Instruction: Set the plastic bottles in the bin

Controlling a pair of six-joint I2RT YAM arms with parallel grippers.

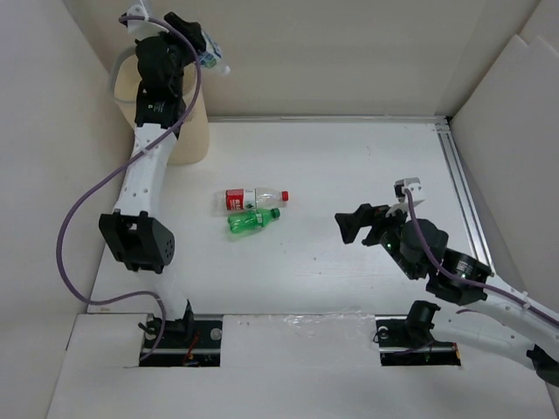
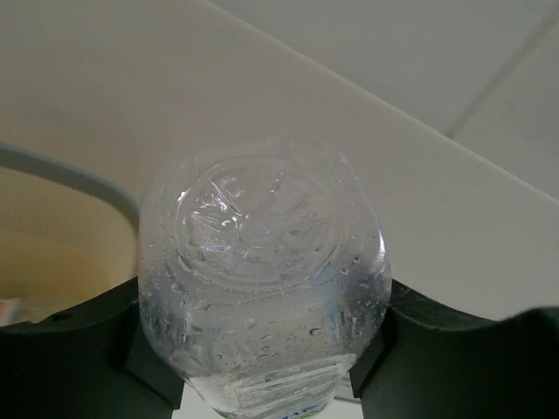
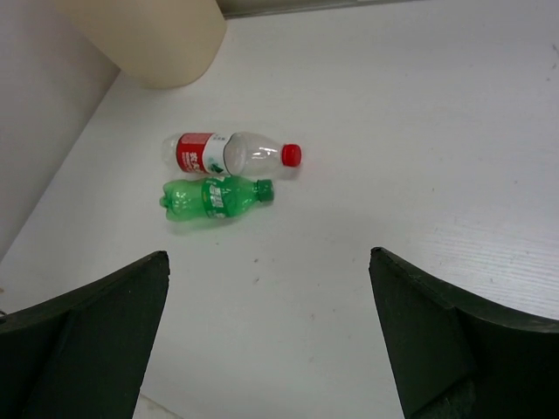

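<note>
My left gripper (image 1: 199, 48) is shut on a clear bottle (image 1: 210, 60) with a green-white label, held high beside the cream bin (image 1: 194, 138) at the back left. In the left wrist view the bottle's wet base (image 2: 262, 262) fills the frame between the black fingers (image 2: 70, 349), with the bin's grey rim (image 2: 79, 179) at the left. A red-labelled clear bottle (image 1: 251, 198) and a green bottle (image 1: 253, 220) lie side by side mid-table; both also show in the right wrist view, the red-labelled bottle (image 3: 229, 152) above the green bottle (image 3: 214, 197). My right gripper (image 1: 358, 225) is open and empty, right of them.
White walls enclose the table on the left, back and right. A metal rail (image 1: 461, 183) runs along the right edge. The bin's lower wall (image 3: 153, 39) shows at the top left of the right wrist view.
</note>
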